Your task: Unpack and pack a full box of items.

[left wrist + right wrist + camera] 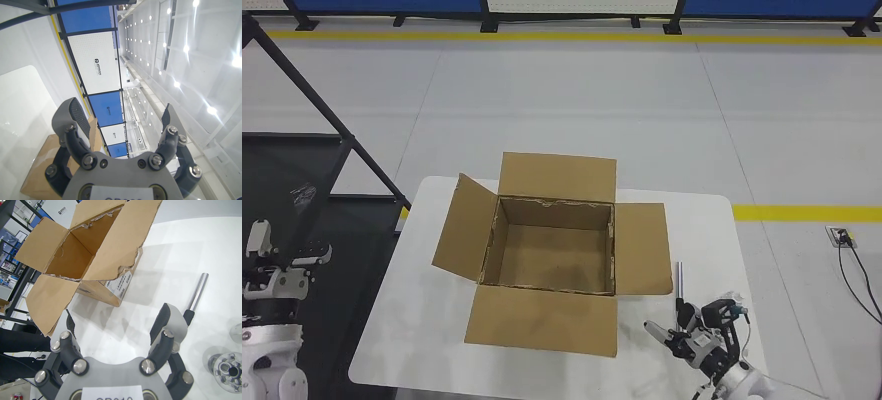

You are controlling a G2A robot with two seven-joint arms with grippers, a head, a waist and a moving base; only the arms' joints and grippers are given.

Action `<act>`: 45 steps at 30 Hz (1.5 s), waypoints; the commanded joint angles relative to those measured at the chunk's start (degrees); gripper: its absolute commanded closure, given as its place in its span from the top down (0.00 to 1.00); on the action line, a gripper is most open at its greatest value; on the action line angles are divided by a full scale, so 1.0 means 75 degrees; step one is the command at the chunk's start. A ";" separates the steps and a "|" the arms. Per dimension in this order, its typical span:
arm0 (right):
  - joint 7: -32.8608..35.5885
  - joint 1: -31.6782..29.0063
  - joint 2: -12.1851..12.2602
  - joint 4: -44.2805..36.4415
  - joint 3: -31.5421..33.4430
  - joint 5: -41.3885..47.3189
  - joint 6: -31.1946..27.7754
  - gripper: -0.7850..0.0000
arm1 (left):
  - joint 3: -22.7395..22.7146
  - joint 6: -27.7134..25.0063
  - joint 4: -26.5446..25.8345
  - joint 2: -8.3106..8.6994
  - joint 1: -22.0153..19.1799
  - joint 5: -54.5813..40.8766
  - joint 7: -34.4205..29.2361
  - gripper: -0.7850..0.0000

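Note:
An open cardboard box (550, 258) stands mid-table with all its flaps spread, and its inside looks bare. In the right wrist view the box (79, 255) lies ahead of my right gripper (117, 315), which hangs open over the white table with nothing between its fingers. A metal rod (198, 289) with a black grip lies beside that gripper, and shows in the top view as the rod (678, 278) just right of the box. My left gripper (121, 111) is open and empty, tilted up toward the ceiling, with a corner of the box (47, 161) beside it.
A toothed metal part (227, 371) and another rounded metal piece (236, 332) lie on the table near my right gripper. The white table (417, 330) has bare room left of the box. A black frame (332, 130) stands at the left.

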 commanded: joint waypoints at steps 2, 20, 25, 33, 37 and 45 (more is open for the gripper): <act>-0.0001 0.0000 0.0000 0.0000 0.0000 0.0000 -0.0002 1.00 | 0.0003 -0.0003 -0.0004 -0.0001 0.0003 -0.0004 -0.0004 1.00; 0.0929 0.1036 -0.0004 0.0322 -0.1048 -0.2183 0.1152 1.00 | -0.1052 0.0152 0.0645 0.0122 -0.0485 -0.0273 0.0663 1.00; 0.1144 0.1090 -0.0044 0.0190 -0.1514 -0.3733 0.2443 1.00 | -0.0810 0.0046 0.0562 0.0121 -0.0462 -0.0243 0.0569 1.00; 0.1417 0.1095 -0.0096 0.0214 -0.1897 -0.5012 0.3393 1.00 | -0.0382 -0.0017 0.0335 0.0105 -0.0412 -0.0189 0.0535 1.00; 0.1576 0.1371 -0.0160 0.0538 -0.1963 -0.5015 0.3863 0.79 | -0.0214 -0.0002 0.0268 0.0109 -0.0449 -0.0119 0.0536 1.00; 0.1745 0.1991 -0.0197 0.1267 -0.1675 -0.4391 0.3577 0.43 | 0.0021 -0.0012 0.0190 0.0107 -0.0451 -0.0025 0.0627 1.00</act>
